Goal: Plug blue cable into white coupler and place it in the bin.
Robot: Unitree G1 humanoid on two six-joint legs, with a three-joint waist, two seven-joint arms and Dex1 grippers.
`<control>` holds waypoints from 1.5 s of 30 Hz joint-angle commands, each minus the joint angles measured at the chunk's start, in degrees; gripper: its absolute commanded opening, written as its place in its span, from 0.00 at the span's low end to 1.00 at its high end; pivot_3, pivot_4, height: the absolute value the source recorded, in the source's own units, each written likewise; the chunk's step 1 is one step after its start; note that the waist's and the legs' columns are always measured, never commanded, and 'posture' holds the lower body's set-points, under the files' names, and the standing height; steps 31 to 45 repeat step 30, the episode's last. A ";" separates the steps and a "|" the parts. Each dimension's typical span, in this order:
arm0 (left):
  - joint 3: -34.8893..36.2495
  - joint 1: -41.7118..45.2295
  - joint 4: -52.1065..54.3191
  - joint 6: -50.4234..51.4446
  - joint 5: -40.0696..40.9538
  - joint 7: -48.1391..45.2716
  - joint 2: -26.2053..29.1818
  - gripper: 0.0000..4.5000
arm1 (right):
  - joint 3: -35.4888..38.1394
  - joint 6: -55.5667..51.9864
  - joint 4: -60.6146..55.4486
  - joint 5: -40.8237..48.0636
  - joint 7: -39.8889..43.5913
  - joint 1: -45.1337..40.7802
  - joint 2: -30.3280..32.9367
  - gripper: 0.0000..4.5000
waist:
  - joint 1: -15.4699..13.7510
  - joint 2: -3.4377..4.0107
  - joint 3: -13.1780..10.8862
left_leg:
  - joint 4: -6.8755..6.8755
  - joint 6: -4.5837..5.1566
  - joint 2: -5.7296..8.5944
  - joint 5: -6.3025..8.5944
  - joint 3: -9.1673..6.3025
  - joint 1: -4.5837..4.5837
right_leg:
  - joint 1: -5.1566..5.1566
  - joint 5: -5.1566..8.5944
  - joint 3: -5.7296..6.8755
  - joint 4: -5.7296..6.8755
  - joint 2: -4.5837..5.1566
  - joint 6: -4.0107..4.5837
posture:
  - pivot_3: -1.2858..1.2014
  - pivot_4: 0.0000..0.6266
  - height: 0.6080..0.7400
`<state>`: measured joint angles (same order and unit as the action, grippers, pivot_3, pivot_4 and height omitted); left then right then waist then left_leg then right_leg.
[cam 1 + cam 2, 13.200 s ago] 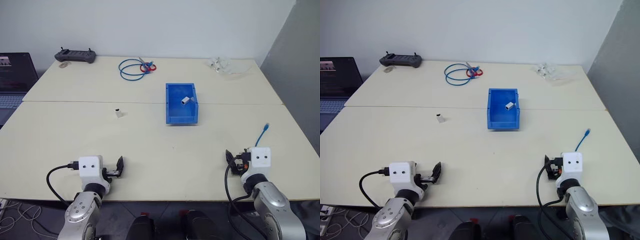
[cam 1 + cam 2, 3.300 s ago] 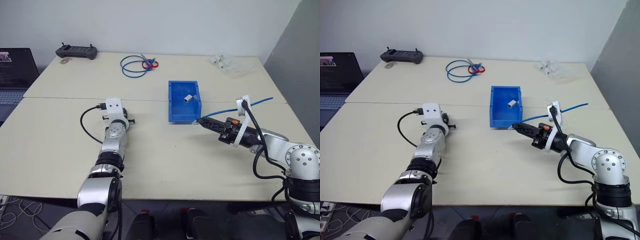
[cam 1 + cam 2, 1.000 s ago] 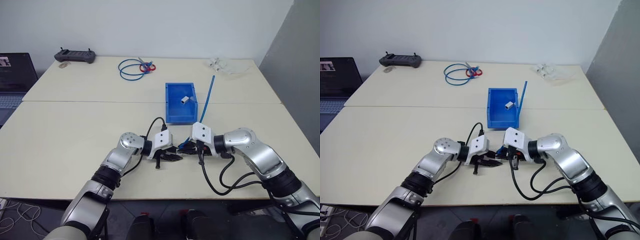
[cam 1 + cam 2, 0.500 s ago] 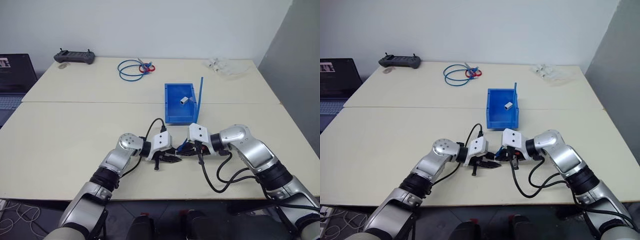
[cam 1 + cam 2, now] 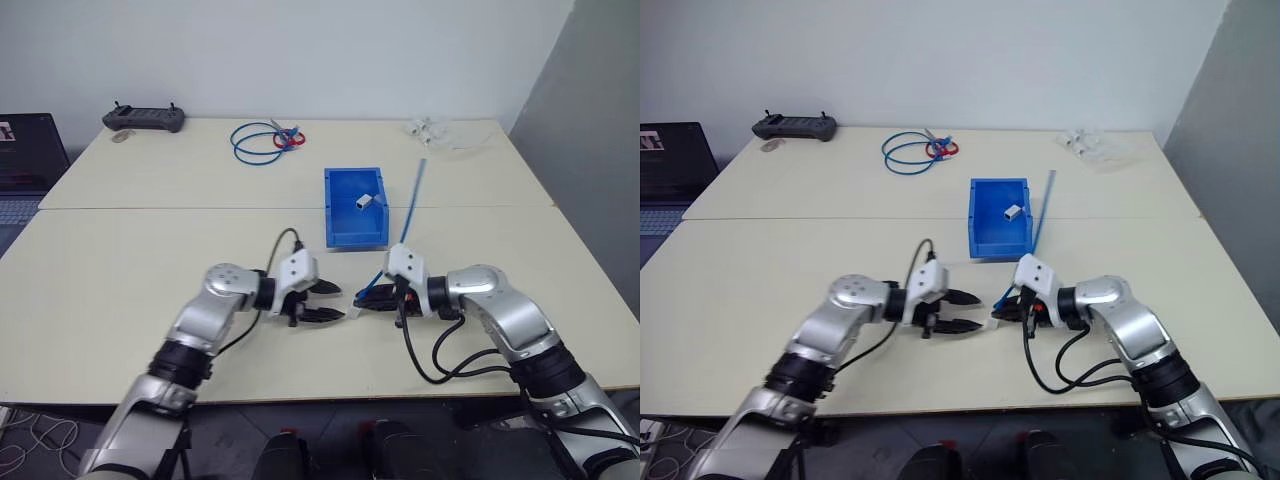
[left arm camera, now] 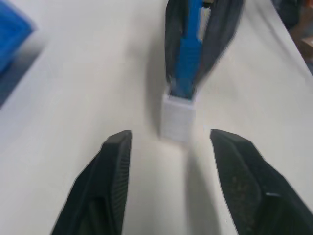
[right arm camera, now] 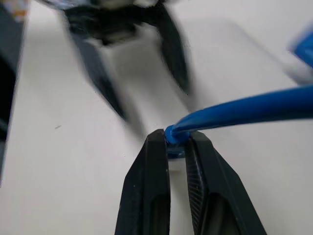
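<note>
My right gripper (image 5: 363,301) is shut on the plug end of the blue cable (image 5: 411,205), which rises from it toward the bin's right side. The small white coupler (image 6: 177,116) sits on that plug, just past the right fingertips, low over the table. My left gripper (image 5: 340,304) stands open a little to the left of the coupler, one finger (image 6: 113,171) on each side of it and apart from it. The blue bin (image 5: 350,228) lies just beyond both grippers and holds a small greyish-white block (image 5: 364,201).
At the table's far side lie a coiled blue cable with red-handled scissors (image 5: 258,140), a black controller (image 5: 143,118) and a clear plastic bag (image 5: 440,130). A laptop (image 5: 25,150) stands off the table's left edge. A seam (image 5: 150,208) runs across the table's middle.
My left gripper has opened and drawn back to the left, away from the coupler. The coupler stays on the cable's end in my right gripper. The camera has shifted slightly.
</note>
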<state>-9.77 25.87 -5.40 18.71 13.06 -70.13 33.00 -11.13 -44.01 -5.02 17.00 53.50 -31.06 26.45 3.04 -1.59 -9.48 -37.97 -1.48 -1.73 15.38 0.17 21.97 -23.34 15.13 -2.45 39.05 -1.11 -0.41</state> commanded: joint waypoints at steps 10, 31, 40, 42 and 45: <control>17.83 -6.12 30.03 23.83 12.45 26.87 -3.60 1.00 | 24.07 -2.50 34.88 4.52 -30.59 -32.83 -15.50 0.21 | -0.70 -0.02 -0.36 | 0.06 -0.01 0.23 0.01 -0.02 0.31 | -0.16 -0.09 0.09 -0.13 0.26 0.14 | 0.52 0.24 1.00; 23.93 -7.70 24.22 23.88 13.24 42.11 -7.16 1.00 | 22.56 -2.65 0.46 3.23 -27.24 -6.40 -0.91 0.75 | -1.38 -0.04 -0.38 | 0.04 -0.03 0.26 0.01 0.03 1.03 | -0.82 -0.31 0.07 -0.12 0.33 0.30 | 0.52 0.24 1.00; 23.93 -7.70 24.22 23.88 13.24 42.11 -7.16 1.00 | 22.56 -2.65 0.46 3.23 -27.24 -6.40 -0.91 0.75 | -1.38 -0.04 -0.38 | 0.04 -0.03 0.26 0.01 0.03 1.03 | -0.82 -0.31 0.07 -0.12 0.33 0.30 | 0.52 0.24 1.00; 23.93 -7.70 24.22 23.88 13.24 42.11 -7.16 1.00 | 22.56 -2.65 0.46 3.23 -27.24 -6.40 -0.91 0.75 | -1.38 -0.04 -0.38 | 0.04 -0.03 0.26 0.01 0.03 1.03 | -0.82 -0.31 0.07 -0.12 0.33 0.30 | 0.52 0.24 1.00; 23.93 -7.70 24.22 23.88 13.24 42.11 -7.16 1.00 | 22.56 -2.65 0.46 3.23 -27.24 -6.40 -0.91 0.75 | -1.38 -0.04 -0.38 | 0.04 -0.03 0.26 0.01 0.03 1.03 | -0.82 -0.31 0.07 -0.12 0.33 0.30 | 0.52 0.24 1.00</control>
